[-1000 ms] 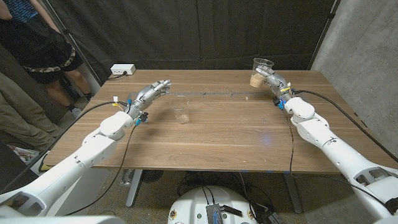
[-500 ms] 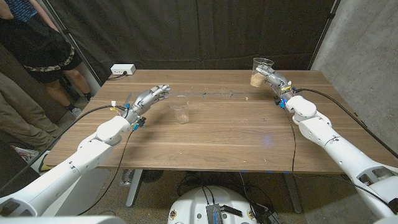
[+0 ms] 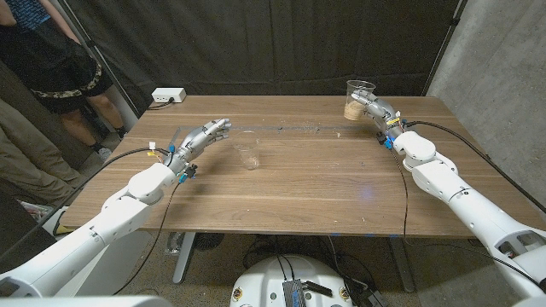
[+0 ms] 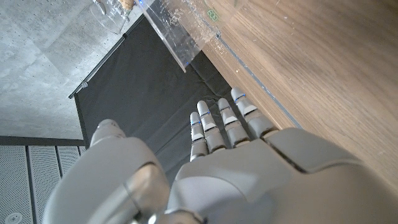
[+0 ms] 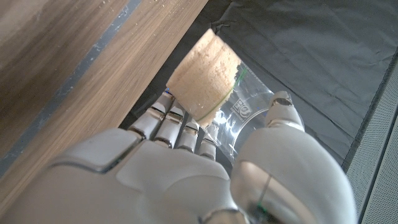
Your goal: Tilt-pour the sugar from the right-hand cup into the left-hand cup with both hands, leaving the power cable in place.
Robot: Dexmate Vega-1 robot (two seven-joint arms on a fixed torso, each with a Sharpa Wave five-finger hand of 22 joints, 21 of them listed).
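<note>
The sugar-filled cup (image 3: 360, 97) is a clear plastic one at the far right of the wooden table (image 3: 307, 179), with brown sugar (image 3: 351, 109) filling its lower part. The right hand (image 3: 377, 109) grasps it, fingers and thumb wrapped round its wall; in the right wrist view the sugar (image 5: 205, 84) fills the bottom end of the cup (image 5: 239, 115), beyond the fingertips. The empty clear cup (image 3: 248, 154) stands upright near the table's middle left, well apart from the filled one. The left hand (image 3: 207, 134) hovers just left of it, fingers straight and held close together, grasping nothing and not touching the cup; the left wrist view shows the same hand (image 4: 249, 168) with its fingers (image 4: 217, 124) stretched out above the table edge. A white power strip (image 3: 167, 96) sits at the table's far left corner. A person (image 3: 51, 68) stands beyond the table's left side.
</note>
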